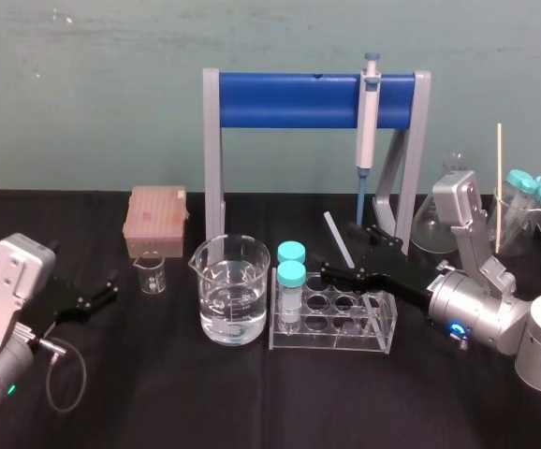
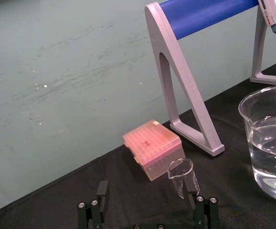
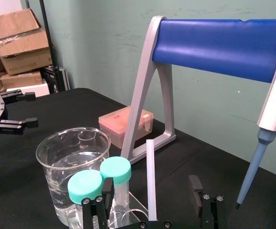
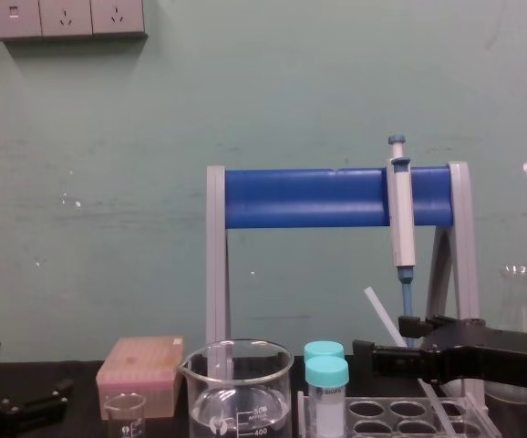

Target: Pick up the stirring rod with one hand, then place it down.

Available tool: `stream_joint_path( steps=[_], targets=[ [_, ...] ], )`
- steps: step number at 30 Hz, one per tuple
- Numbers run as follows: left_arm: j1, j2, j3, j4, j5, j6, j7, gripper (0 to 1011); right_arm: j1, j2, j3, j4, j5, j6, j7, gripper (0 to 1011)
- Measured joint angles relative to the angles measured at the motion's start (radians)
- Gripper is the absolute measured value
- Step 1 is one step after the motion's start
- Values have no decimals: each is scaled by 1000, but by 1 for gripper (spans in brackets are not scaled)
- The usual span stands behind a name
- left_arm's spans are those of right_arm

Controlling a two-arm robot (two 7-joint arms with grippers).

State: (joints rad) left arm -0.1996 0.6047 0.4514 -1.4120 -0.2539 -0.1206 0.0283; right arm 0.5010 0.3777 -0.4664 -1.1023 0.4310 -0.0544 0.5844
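Observation:
The stirring rod is a thin whitish translucent stick, leaning with its lower end in the clear tube rack. My right gripper reaches in over the rack from the right, open. In the right wrist view the rod stands between the fingers, touching neither. From the chest the rod slants up just behind the right gripper. My left gripper rests open on the black table at the far left, with nothing in it.
A water-filled beaker stands left of the rack, and two teal-capped tubes stand in it. Behind are a blue pipette stand with a hanging pipette, a pink tip box and a small beaker. Glassware sits at the right.

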Motion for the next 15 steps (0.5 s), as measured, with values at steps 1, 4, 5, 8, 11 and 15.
stream_joint_path(
  steps=[1,4,5,8,11,15],
  targets=[
    [0,0,0,0,0,0,0,1000,0,0,0,0,0,0,0,996],
    [0,0,0,0,0,0,0,1000,0,0,0,0,0,-1,0,927],
    [0,0,0,0,0,0,0,1000,0,0,0,0,0,-1,0,927],
    [0,0,0,0,0,0,0,1000,0,1,0,-1,0,-1,0,838],
    [0,0,0,0,0,0,0,1000,0,1,0,-1,1,-2,0,739],
    [0,0,0,0,0,0,0,1000,0,1,0,-1,1,-2,0,625]
  ],
)
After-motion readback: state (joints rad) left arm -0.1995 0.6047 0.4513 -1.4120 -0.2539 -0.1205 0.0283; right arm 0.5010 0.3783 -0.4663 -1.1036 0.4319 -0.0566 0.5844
